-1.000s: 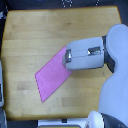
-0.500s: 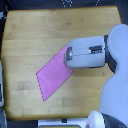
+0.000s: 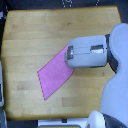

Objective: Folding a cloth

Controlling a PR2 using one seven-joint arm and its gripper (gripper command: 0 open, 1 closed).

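The pink-magenta cloth [image 3: 54, 74] lies flat on the wooden table [image 3: 35, 35], a slanted rectangle running from the lower left up toward the right. Its upper right end goes under my white arm. My gripper [image 3: 68, 56] sits at the left end of the bulky white forearm [image 3: 89, 51], right over the cloth's upper right corner. The fingers are hidden under the arm housing, so I cannot tell whether they are open or shut, or whether they hold the cloth.
The robot's white body [image 3: 117, 85] fills the exterior view's right side. Dark equipment [image 3: 65, 4] lines the table's far edge, and a pale object [image 3: 2, 87] stands at the left edge.
The arm and gripper have shifted slightly; the cloth's upper right end looks a little more covered. The cloth's lower left part has moved slightly up and to the right.
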